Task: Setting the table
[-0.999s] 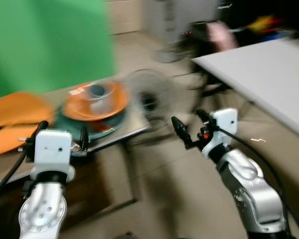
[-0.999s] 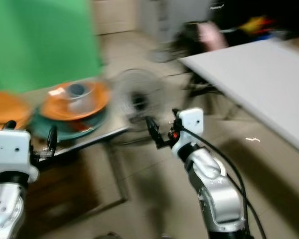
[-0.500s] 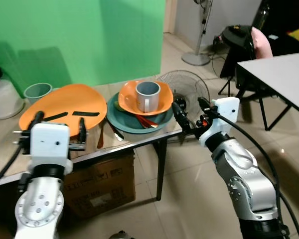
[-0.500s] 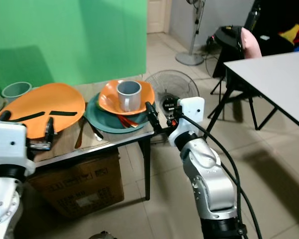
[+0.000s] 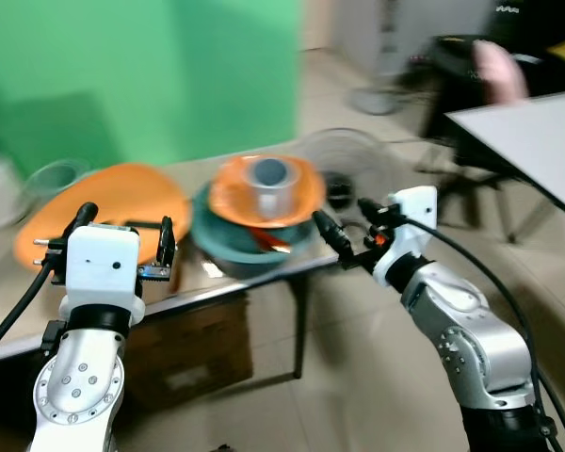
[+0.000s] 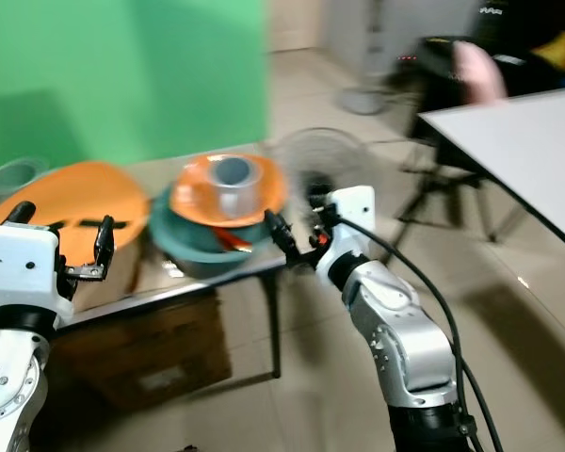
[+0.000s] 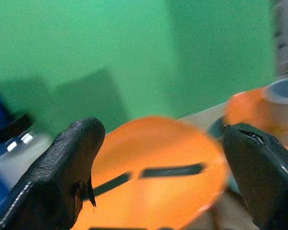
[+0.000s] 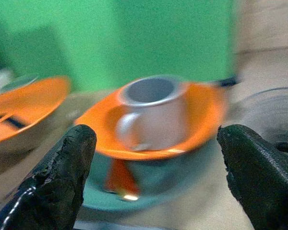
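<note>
Both arms are raised in front of the robot toward a small side table (image 5: pixel 217 282). The left gripper (image 5: pixel 122 235) hovers with fingers spread over the table's near edge, facing a large orange plate (image 7: pixel 153 191) with dark strips on it. The right gripper (image 5: pixel 348 231), fingers likewise apart and empty, points at a grey mug (image 8: pixel 151 112) standing in an orange bowl (image 8: pixel 201 122) atop a teal plate (image 8: pixel 173 184). A green wall (image 5: pixel 122 66) rises behind; a floor fan (image 5: pixel 344 160) stands beside the table, a white table (image 6: pixel 518 151) farther right. The head views are blurred.
</note>
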